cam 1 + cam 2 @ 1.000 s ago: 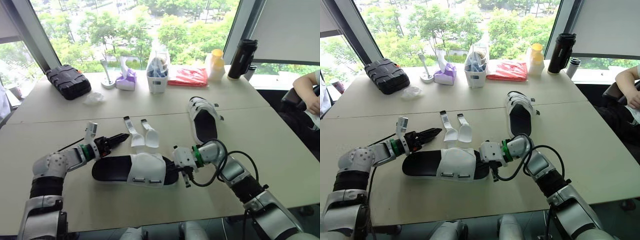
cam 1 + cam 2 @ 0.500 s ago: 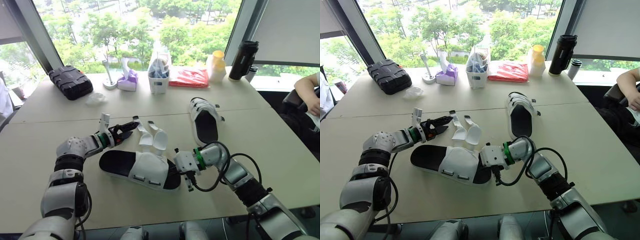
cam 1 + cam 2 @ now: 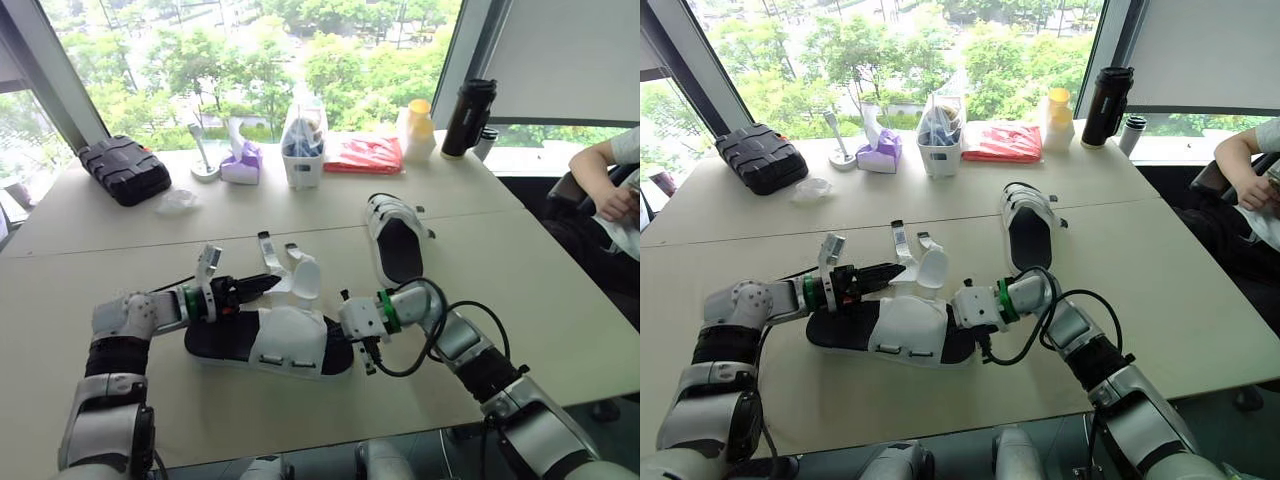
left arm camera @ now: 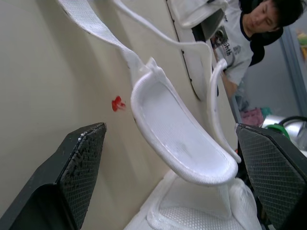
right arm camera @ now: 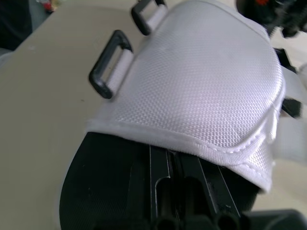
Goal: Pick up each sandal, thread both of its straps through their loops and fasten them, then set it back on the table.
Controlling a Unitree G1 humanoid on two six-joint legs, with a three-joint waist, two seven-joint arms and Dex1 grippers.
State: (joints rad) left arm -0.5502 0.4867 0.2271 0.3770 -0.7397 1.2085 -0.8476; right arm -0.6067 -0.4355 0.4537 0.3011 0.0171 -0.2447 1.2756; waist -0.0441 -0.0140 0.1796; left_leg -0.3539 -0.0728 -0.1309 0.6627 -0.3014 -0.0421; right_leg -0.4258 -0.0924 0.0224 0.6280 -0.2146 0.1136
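The sandal (image 3: 290, 340) lies crosswise, toe toward the right gripper (image 3: 348, 335).

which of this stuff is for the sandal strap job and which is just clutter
For the job: near sandal, its loose straps, far sandal.
Lying about: black case, tissue box, white bin, red packet, yellow bottle, black flask, crumpled plastic.

Silver arms (image 3: 120, 315), green rings (image 3: 383, 311), blk cables (image 3: 437, 325).

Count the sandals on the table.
2. The near sandal lies toward the front edge of the table, its two straps loose and sticking up. The far sandal lies farther back and to the right. None appears hidden.
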